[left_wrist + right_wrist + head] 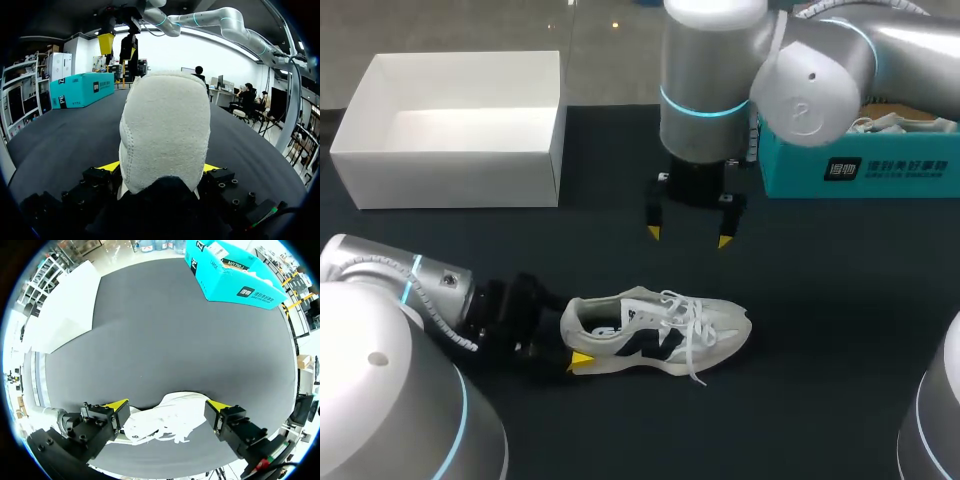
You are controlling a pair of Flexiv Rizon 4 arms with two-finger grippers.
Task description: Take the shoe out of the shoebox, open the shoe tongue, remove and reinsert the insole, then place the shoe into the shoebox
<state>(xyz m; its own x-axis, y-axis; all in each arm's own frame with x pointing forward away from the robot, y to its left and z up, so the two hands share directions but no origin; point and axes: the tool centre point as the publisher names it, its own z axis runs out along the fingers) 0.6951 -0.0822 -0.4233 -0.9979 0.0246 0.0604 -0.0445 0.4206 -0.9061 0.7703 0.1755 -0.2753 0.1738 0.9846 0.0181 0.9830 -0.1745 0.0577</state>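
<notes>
The shoe (655, 335) lies on its sole on the table, out of the box, so the step in hand looks like opening the tongue. The left gripper (160, 170) clamps the heel, one yellow tip pressed on each side, steadying it. The right gripper (688, 236) hovers above the shoe with fingers spread wide, holding and touching nothing; the laces lie below and between them. Next it likely needs to descend and pinch the tongue under the laces.
</notes>
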